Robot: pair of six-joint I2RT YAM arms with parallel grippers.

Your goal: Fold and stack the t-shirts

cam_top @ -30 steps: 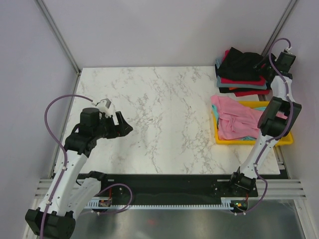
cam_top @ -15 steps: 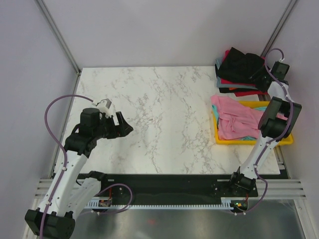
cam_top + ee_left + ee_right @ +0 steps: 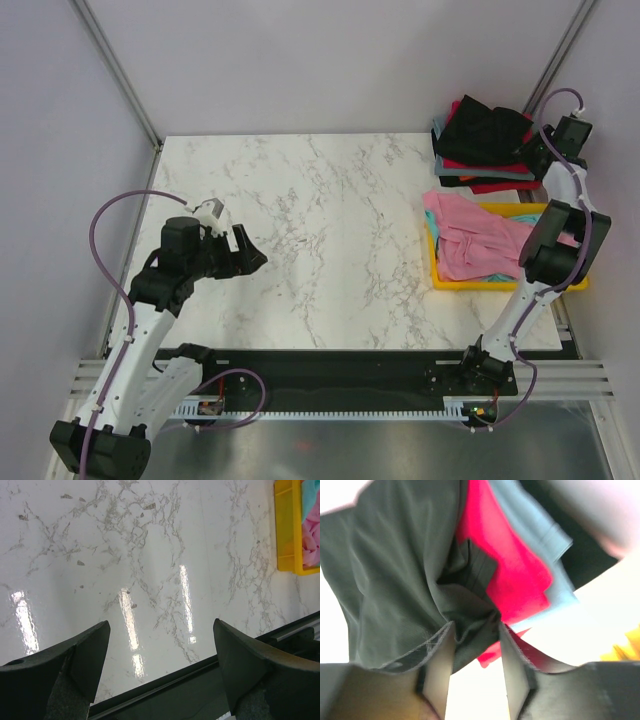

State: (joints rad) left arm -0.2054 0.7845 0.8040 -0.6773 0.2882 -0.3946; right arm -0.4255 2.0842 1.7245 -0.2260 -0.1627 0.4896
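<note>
A stack of folded t-shirts sits at the table's far right corner. A crumpled black t-shirt (image 3: 485,128) lies on top, over red (image 3: 500,186) and grey-teal (image 3: 440,150) ones. My right gripper (image 3: 541,141) is at the stack's right edge. In the right wrist view the right gripper (image 3: 476,630) is closing on a fold of the black t-shirt (image 3: 395,555), with the red one (image 3: 505,570) behind. A pink t-shirt (image 3: 470,235) lies loose in the yellow tray (image 3: 500,284). My left gripper (image 3: 250,250) hovers open and empty over the marble at the left, as the left wrist view (image 3: 160,630) also shows.
The yellow tray stands at the right edge, just in front of the stack, with a teal garment (image 3: 490,275) under the pink one. It also shows at the far right in the left wrist view (image 3: 285,530). A dark rail (image 3: 330,365) runs along the table's near edge.
My right gripper dipped towards the stack's right edge, then drew back slightly right while closing on the black fabric. The left arm has not moved.
</note>
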